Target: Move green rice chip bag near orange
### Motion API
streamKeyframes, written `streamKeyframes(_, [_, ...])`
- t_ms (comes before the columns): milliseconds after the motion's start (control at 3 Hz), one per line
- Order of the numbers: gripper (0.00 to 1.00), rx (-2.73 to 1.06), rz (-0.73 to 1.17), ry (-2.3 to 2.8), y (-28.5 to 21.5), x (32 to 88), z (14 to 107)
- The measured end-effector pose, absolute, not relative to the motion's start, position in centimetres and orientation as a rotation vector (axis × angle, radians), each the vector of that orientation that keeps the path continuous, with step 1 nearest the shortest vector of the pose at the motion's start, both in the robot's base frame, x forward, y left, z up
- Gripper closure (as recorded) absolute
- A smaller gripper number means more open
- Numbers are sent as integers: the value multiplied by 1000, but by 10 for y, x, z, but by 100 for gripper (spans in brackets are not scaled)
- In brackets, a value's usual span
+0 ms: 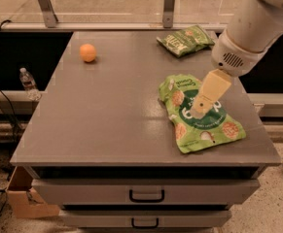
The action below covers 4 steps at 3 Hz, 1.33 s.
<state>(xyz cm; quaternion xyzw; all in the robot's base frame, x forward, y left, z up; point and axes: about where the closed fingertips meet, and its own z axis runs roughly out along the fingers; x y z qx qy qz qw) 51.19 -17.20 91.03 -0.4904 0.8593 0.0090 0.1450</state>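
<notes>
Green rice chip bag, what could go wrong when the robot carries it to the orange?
The hand is above the green rice chip bag, which lies flat near the front right edge of the table; a poor grab could nudge it off. The orange is round and far across the table, so a bump from the bag might send it rolling.
</notes>
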Motion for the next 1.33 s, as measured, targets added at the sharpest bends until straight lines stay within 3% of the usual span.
streamKeyframes(667, [0, -1372, 14, 2570, -131, 547, 861])
streamKeyframes(1333, [48, -1365, 7, 2580, -114, 572, 852])
